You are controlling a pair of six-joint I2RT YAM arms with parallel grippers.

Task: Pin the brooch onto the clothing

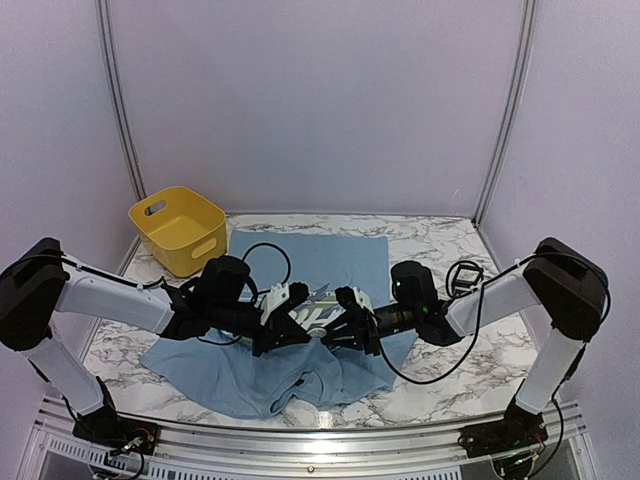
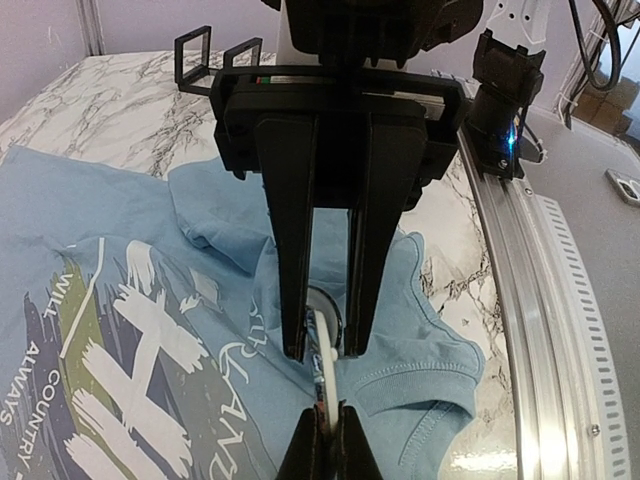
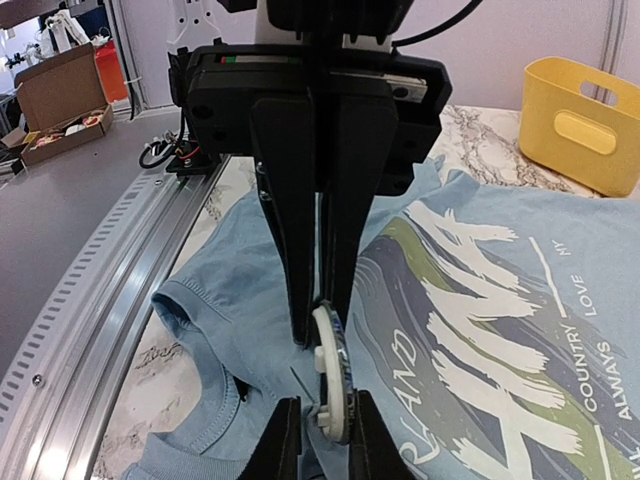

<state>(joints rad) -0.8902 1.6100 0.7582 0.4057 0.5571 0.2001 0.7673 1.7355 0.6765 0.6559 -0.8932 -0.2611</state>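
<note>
One round white-backed brooch [image 3: 333, 380] hangs over the light blue printed T-shirt [image 1: 330, 255], just beside its ribbed collar [image 2: 420, 385]: left gripper [image 3: 318, 330] clenched on it, right gripper [image 2: 327, 345] bracketing it, contact unclear. Best press slowly into flat, taut fabric.

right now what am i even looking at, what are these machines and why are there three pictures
These are two robot arms bolted to a marble table: the left arm and the right arm. The wide picture comes from a fixed camera above and behind them. The other two come from a camera on each wrist. A light blue T-shirt lies on the table, with a yellow basket near the far left corner. The arms meet over the shirt, where the left fingers pinch a small round brooch and the right fingers, part open, bracket it.
</note>
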